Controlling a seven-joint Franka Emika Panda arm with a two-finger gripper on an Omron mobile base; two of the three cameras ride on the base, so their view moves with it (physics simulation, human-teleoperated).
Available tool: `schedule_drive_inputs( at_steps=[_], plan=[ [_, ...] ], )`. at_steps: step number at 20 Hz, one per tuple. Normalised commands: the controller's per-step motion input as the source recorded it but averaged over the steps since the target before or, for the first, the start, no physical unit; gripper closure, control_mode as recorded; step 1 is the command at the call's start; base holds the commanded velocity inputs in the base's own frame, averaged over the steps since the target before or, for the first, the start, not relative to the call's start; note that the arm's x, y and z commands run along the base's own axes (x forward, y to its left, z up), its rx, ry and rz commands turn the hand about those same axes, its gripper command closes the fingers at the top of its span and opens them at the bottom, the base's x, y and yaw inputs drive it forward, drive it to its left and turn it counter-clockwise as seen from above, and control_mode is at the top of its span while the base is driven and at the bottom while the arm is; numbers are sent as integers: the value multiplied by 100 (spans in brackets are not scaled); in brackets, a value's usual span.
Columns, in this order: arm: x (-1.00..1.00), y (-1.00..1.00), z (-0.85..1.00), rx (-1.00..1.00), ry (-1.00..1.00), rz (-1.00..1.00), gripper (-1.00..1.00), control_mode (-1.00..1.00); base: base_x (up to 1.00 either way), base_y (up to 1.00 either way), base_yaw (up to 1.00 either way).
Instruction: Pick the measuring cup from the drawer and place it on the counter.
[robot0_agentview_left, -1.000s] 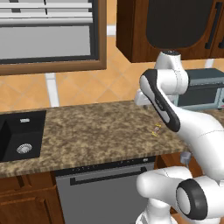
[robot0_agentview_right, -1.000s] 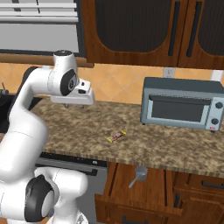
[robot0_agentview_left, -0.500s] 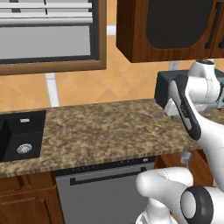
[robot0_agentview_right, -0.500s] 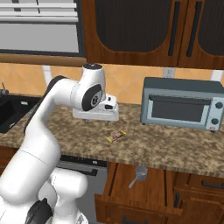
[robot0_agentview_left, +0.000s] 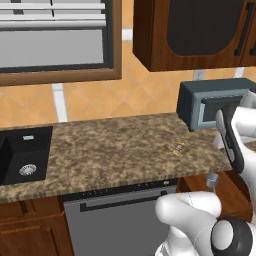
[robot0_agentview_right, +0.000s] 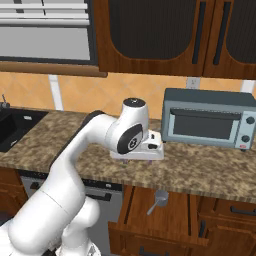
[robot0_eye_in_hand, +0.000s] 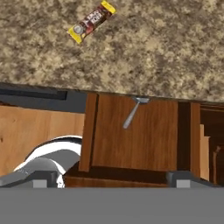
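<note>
Down in the open drawer (robot0_agentview_right: 165, 220), tucked at its back under the counter (robot0_agentview_right: 210, 172) lip, lies the measuring cup (robot0_agentview_right: 158, 200), small and pale grey, bowl toward the counter and thin handle slanting out toward the drawer front. It sits below and forward of the end effector (robot0_agentview_right: 145, 150), which hovers over the open drawer; whether its fingers are spread, I cannot tell.
</note>
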Motion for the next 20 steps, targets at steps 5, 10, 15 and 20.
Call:
schedule_drive_inputs(
  at_steps=[5, 10, 15, 20],
  plan=[
    [-9, -51, -37, -3, 0, -4, -100, -100, 0, 0, 0],
    [-2, -40, -23, 0, 0, -3, -100, -100, 0, 0, 0],
    [-1, -71, -47, 0, 0, 0, -100, -100, 0, 0, 0],
    [-13, -25, -71, 0, 0, -12, -100, -100, 0, 0, 0]
  ],
)
